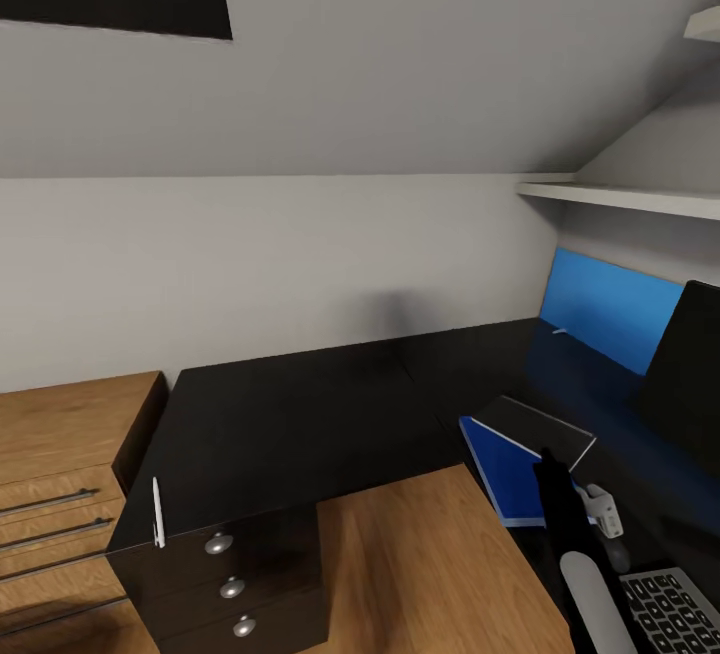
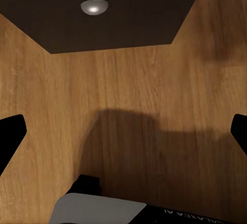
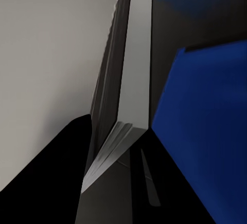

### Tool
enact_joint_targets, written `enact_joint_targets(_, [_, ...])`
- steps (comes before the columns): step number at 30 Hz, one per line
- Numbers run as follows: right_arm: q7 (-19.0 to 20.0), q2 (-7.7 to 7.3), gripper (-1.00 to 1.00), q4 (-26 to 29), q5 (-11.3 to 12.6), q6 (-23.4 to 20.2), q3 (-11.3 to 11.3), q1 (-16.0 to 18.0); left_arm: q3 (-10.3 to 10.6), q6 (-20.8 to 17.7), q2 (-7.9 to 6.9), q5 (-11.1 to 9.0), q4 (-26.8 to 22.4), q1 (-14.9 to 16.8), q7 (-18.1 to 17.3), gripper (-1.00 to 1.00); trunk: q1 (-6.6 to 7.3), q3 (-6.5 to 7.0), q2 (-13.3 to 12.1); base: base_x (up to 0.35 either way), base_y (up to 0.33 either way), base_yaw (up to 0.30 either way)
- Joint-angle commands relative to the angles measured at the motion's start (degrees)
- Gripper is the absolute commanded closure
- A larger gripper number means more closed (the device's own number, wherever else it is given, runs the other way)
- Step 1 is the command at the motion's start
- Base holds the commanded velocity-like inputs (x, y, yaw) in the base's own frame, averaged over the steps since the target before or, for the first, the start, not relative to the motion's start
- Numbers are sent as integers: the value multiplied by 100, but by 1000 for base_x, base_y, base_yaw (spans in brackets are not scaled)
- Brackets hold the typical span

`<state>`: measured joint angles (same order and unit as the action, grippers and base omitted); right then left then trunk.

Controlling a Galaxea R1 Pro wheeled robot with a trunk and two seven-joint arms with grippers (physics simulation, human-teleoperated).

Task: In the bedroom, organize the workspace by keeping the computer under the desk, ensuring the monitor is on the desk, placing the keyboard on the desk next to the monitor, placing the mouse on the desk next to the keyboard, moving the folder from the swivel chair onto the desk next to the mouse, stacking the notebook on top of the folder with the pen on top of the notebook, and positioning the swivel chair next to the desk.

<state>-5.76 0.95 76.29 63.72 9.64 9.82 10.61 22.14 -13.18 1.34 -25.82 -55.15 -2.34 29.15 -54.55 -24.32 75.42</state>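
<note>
The black-topped desk runs in an L under the sloped wall. Near its right end a blue folder lies flat. A dark notebook hangs tilted just over the folder, and my right gripper is shut on its near edge. In the right wrist view the notebook's pale pages sit between the black fingers, with the folder beside them. A white pen lies at the desk's left front corner. The monitor and keyboard are at the right. My left gripper is open above the wood floor.
A dark drawer unit with round silver knobs stands under the desk's left end. A light-wood cabinet adjoins it on the left. A blue back panel and white shelves are at the right.
</note>
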Motion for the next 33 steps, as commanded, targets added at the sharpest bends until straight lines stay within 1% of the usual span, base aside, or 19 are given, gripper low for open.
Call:
enact_joint_targets(1, [-17, 2, 100, 5, 46, 16, -4, 3, 10, -19, -2, -37, -14, 0, 38, -100, 0, -5, 4, 0, 0, 0])
enact_joint_targets(6, [-21, 2, 100, -9, 44, 13, -18, 3, 10, -18, -2, -37, -14, 0, 38, -100, 0, -5, 4, 0, 0, 0])
enact_joint_targets(21, [-30, 2, 100, -281, 35, -7, -39, 19, 1, -18, -2, -39, -14, 2, 38, -100, 0, -5, 4, 0, 0, 0])
enact_joint_targets(33, [-30, 2, 100, -291, 35, -6, -37, 20, 1, -18, -2, -41, -14, 2, 38, -100, 0, -5, 4, 0, 0, 0])
